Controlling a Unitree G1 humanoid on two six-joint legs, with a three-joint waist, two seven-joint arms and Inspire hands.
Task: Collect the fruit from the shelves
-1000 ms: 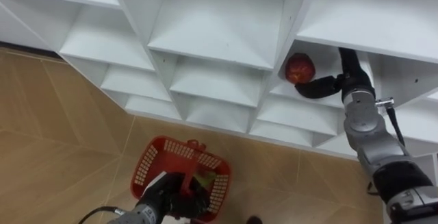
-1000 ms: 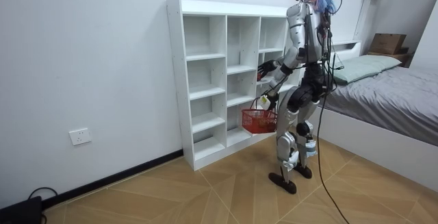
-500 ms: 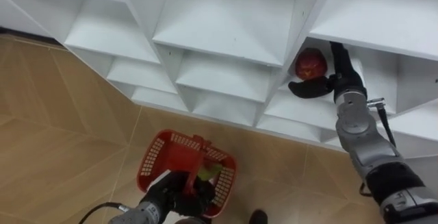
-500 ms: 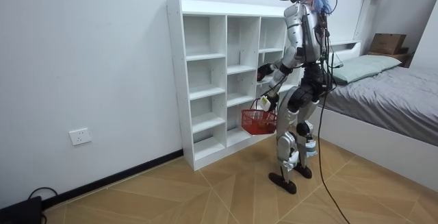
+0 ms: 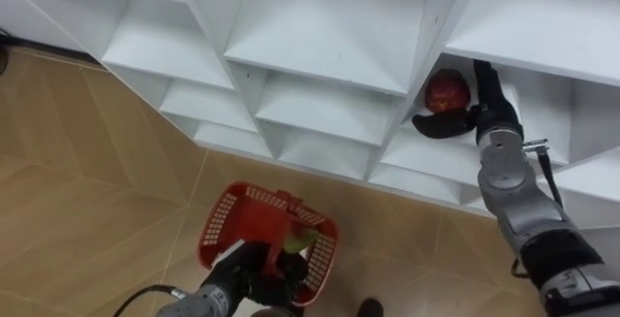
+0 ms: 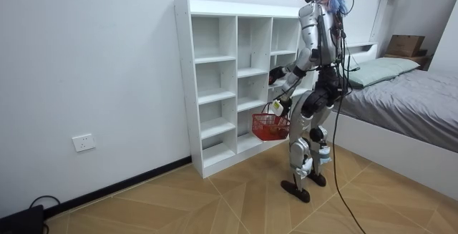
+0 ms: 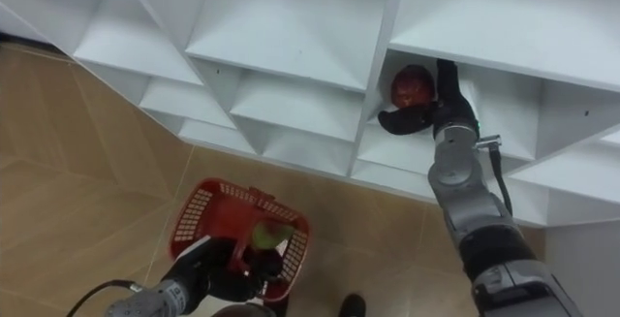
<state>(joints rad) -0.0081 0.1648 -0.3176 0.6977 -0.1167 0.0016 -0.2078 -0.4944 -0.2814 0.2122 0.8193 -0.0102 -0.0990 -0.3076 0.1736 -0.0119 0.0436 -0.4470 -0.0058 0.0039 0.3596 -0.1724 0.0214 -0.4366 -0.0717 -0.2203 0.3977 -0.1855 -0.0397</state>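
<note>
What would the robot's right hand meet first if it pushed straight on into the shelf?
Most likely the red apple, sitting between the straight fingers and thumb of the right hand. Whether they already touch is unclear. The left hand holds the red basket by its handle.

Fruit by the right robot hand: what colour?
The fruit is dark red, clearest in the left eye view.

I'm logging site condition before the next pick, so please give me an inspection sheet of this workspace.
surface: white shelf unit, standing against the wall.
job's things: red apple in a right-side compartment; green fruit in red basket.
clutter: nothing seen.
hands: right hand open beside the apple, fingers straight; left hand shut on the basket's handle.
cables: dark cord by the wall.
surroundings: wooden floor, bed, wall socket.
</note>
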